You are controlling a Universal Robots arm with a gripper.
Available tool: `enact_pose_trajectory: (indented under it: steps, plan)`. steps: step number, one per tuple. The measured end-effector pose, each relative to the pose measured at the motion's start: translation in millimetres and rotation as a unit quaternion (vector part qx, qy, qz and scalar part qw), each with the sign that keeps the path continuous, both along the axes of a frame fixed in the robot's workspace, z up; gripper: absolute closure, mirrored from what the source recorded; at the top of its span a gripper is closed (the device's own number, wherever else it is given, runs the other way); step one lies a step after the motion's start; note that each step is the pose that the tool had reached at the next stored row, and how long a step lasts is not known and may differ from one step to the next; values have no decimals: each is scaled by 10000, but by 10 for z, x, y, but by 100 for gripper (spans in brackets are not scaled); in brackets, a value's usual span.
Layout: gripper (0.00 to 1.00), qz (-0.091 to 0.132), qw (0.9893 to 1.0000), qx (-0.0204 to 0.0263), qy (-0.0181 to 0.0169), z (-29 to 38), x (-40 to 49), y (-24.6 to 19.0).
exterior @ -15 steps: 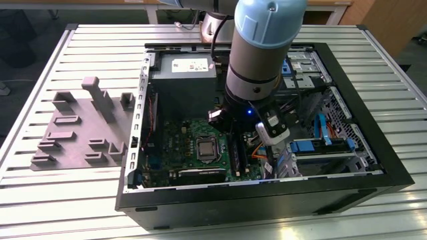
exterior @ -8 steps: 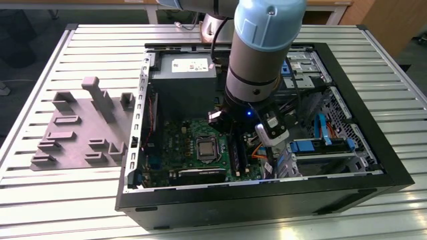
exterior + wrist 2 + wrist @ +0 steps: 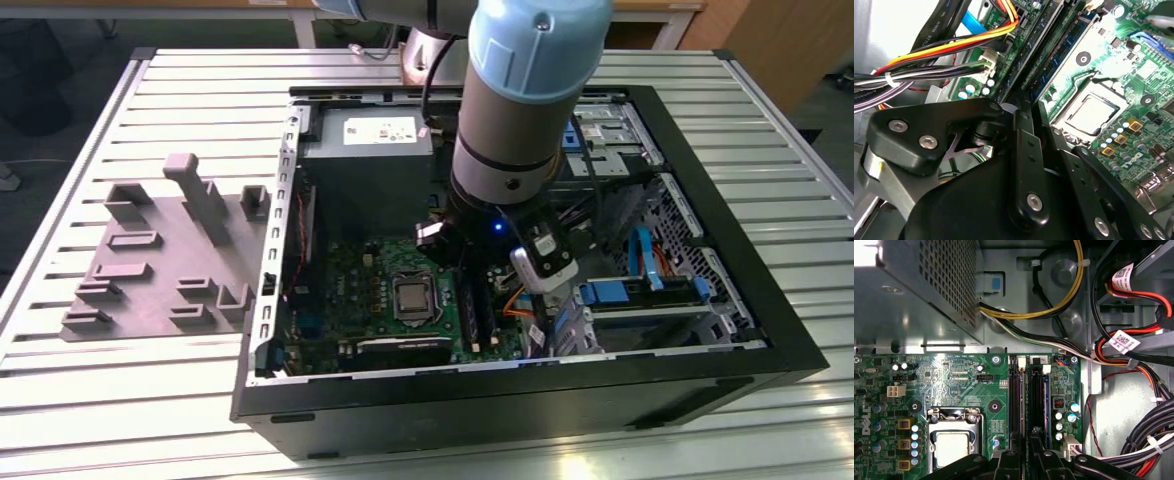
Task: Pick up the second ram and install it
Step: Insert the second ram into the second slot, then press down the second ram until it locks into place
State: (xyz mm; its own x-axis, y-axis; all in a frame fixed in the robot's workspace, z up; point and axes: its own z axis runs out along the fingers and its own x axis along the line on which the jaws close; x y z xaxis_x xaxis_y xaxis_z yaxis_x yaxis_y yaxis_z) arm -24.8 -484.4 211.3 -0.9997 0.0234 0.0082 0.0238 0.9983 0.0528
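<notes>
The gripper [image 3: 1026,452] is hovering low over the memory slots [image 3: 1028,395] of the motherboard [image 3: 959,385], its fingers [image 3: 1013,460] seemingly clamping the second ram [image 3: 1045,400] seated directly beneath, so the install step is underway and calls for a straight, even downward press.

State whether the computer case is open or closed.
Open: the computer case has no cover on top, so the motherboard inside shows.

The second ram [image 3: 1038,395], a dark thin stick, stands edge-down in the motherboard's slot.
</notes>
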Motion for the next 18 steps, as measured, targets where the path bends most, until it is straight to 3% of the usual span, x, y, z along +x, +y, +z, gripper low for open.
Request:
enact_pose_trajectory:
  steps: [3,9,11,13,18]
  plan:
    - [79,0,10000,1,0,18,0,0]
    - [79,0,10000,0,5,148,0,0]
    - [80,0,10000,1,11,158,0,1]
    - [89,0,10000,1,13,159,0,0]
    - [89,0,10000,0,14,160,0,0]
